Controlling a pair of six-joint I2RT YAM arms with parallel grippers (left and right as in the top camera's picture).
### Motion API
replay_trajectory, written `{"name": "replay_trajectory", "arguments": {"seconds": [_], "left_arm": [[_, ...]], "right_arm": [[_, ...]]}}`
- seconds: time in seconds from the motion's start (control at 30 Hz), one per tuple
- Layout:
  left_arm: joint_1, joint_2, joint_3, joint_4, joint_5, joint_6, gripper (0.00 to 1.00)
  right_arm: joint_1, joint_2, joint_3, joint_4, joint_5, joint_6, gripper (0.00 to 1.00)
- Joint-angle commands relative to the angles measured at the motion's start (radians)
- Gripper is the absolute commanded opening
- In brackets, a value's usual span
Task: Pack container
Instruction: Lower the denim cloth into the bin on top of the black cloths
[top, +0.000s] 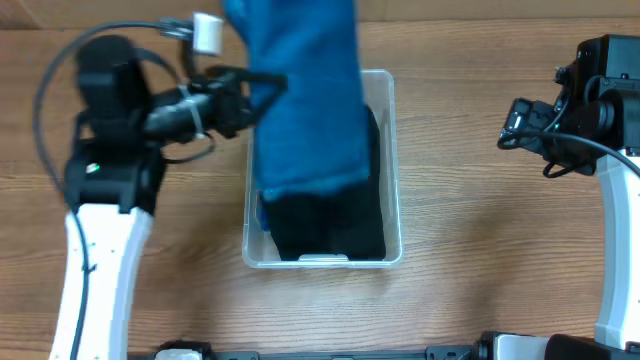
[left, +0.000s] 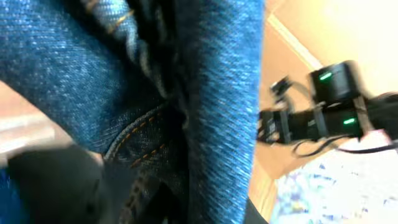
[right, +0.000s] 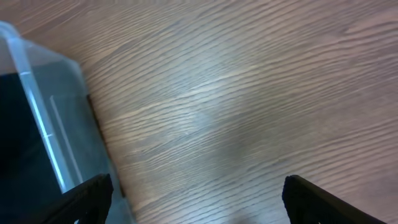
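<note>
The container (top: 395, 215) sits at the centre of the table (top: 480, 280); a black cloth (top: 330, 228) shows in its 6 o'clock half, so one piece looks packed. The jeans (top: 305, 100) hang over its 12 o'clock end, not yet down inside; the left gripper (top: 262, 88), at the container's 10 o'clock, appears clamped on their edge; lowering and letting go are left. The right gripper (top: 510, 125) is at 3 o'clock, well apart, spread and holding nothing. Only the overhead view gives this layout; the left wrist view is mostly denim seams and orange stitching, the other arm showing at its right; the right wrist view shows the container's clear wall and bare wood between parted fingers (right: 87, 199).
</note>
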Motion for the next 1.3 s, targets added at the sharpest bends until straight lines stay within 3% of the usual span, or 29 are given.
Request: {"name": "replay_trajectory", "arguments": {"seconds": [0.0,0.13,0.27,0.47,0.53,0.8,0.93,1.07,1.27], "left_arm": [[-0.082,0.104,0.032,-0.105,-0.081,0.075,0.04],[-0.187,0.273,0.032,-0.189,-0.093,0.112,0.04],[-0.214,0.308,0.032,-0.135,-0.072,0.1,0.04],[-0.212,0.225,0.032,-0.045,-0.084,-0.038,0.04],[-0.212,0.207,0.032,-0.013,-0.097,-0.134,0.04],[-0.251,0.207,0.031,-0.185,-0.307,-0.18,0.04],[-0.263,0.209,-0.005,-0.174,-0.361,-0.18,0.04],[-0.263,0.209,-0.072,-0.05,-0.286,-0.184,0.04],[-0.261,0.209,-0.126,-0.187,-0.524,-0.172,0.04]], "right_arm": [[-0.002,-0.006,0.001,0.003,0.029,0.021,0.93],[-0.002,-0.006,0.001,0.003,0.028,0.021,0.94],[-0.002,-0.006,0.001,0.003,0.028,0.021,0.95],[-0.002,-0.006,0.001,0.003,0.028,0.021,0.94],[-0.002,-0.006,0.001,0.003,0.028,0.021,0.95],[-0.002,-0.006,0.001,0.004,0.02,0.02,0.95],[-0.002,-0.006,0.001,0.003,0.017,0.02,0.95],[-0.002,-0.006,0.001,0.003,0.017,0.02,0.95],[-0.002,-0.006,0.001,0.001,0.017,0.02,0.95]]}}
